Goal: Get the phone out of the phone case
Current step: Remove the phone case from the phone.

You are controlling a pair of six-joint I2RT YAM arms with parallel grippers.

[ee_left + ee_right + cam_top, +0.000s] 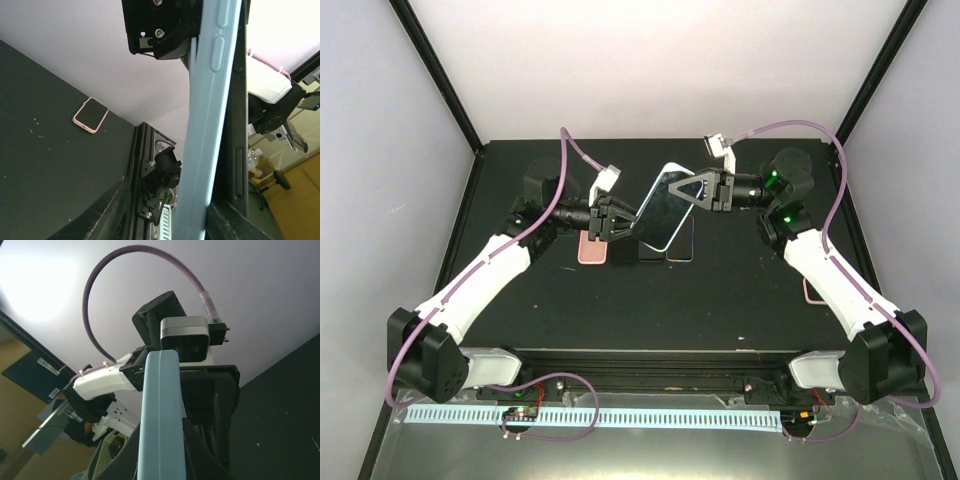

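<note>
— Where is the phone [665, 205]?
— It hangs in the air between the two arms, above the back of the surface [720, 310]. The screen faces up and it sits inside its pale blue phone case [159, 425]. It isn't out yet.
— Why hold it up rather than work flat?
— I'd judge both faces need to be reachable. One arm can anchor the case while the other pushes or peels at a corner. Up there it also hangs clear of the other phones [592, 252] lying underneath.
— Which arm anchors it?
— The right claw [700, 190]. It is closed on the phone case at the far end. Its wrist view shows the blue edge running straight up from between the fingers.
— And the left claw [618, 222]?
— It sits at the opposite, near-left corner, a sensible spot for prying. I can't tell whether it is pinching or loose. Its own view is mostly the case's side with the button bumps.
— Has anything separated?
— A dark strip runs beside the blue edge in the left wrist view. It may be the phone's side lifting free, but the angle is too tight to be sure.
</note>
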